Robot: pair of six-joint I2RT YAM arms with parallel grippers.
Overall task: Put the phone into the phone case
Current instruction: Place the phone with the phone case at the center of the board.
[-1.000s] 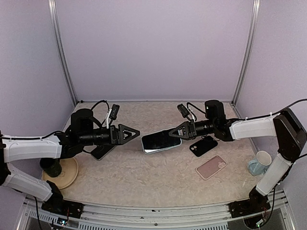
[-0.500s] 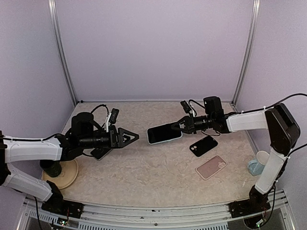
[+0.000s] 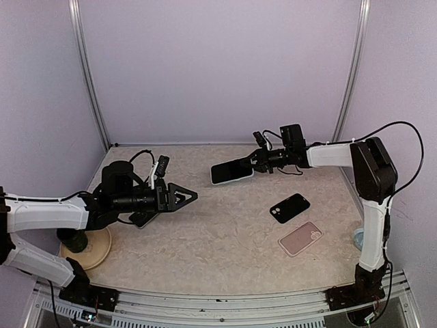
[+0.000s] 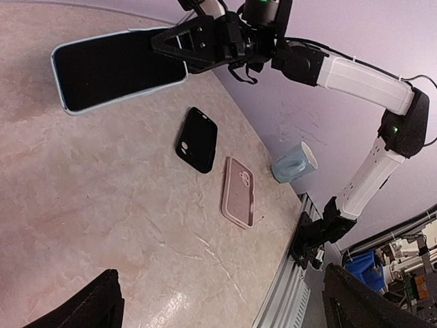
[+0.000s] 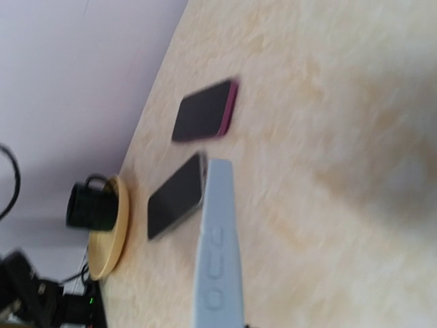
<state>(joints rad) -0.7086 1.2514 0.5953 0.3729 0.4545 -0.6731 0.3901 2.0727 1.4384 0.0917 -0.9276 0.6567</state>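
Nearest, the left gripper (image 3: 186,197) hangs well above the marbled beige counter (image 3: 218,239), fingers spread wide and empty. Its arm lies almost flat and has hardly shifted in the last half second. Nearer than the right gripper (image 3: 252,162) and to its right lie a flat pink phone case (image 3: 300,238) and, beyond it, a glossy black phone case (image 3: 289,208). Farthest, that gripper pinches one end of the dark-screened phone with a pale blue rim (image 3: 231,171). A second ago the phone hung midway between the grippers. It has since been drawn back toward the far wall, the arm stretched long from a high elbow. The rim looks like a case already around it, so the fitting may be done.
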